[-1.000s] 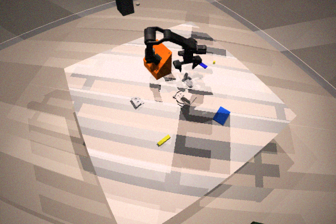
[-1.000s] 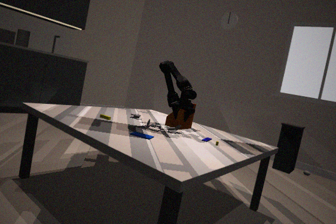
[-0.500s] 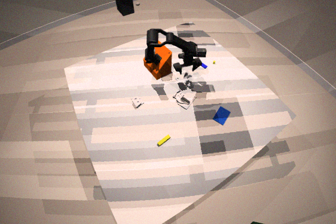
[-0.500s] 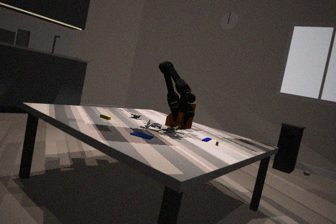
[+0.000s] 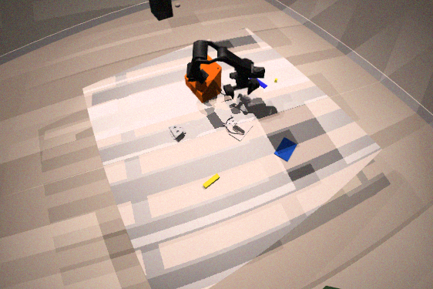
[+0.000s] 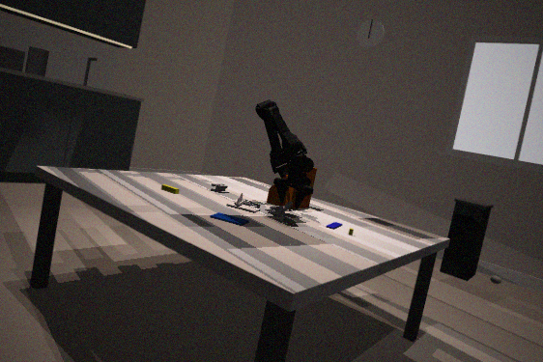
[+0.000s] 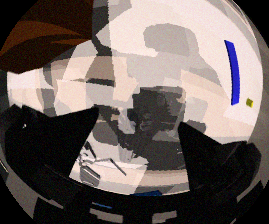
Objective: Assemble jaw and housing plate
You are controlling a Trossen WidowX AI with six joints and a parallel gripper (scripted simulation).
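My gripper (image 5: 242, 94) (image 6: 293, 196) (image 7: 139, 119) is open and empty, pointing down above the table beside the orange base block. A thin, light-coloured base assembly (image 5: 236, 127) (image 6: 245, 203) (image 7: 90, 167) lies on the table in front of it, with a grey part standing up from it. Which jaw sits on which pin cannot be told. A small grey-white piece with dark holes (image 5: 177, 132) (image 6: 218, 187), possibly the housing plate, lies apart from the assembly. Under the gripper, pale shapes mix with dark shadows, so a loose jaw there cannot be made out.
The orange block (image 5: 209, 79) (image 6: 311, 186) (image 7: 45, 42) stands by the arm. A blue plate (image 5: 286, 149) (image 6: 229, 218), a yellow bar (image 5: 211, 181) (image 6: 170, 189), a darker blue strip (image 5: 262, 83) (image 6: 334, 226) (image 7: 233, 75) and a tiny yellow piece (image 5: 276, 80) (image 6: 351, 232) (image 7: 249, 103) lie around.
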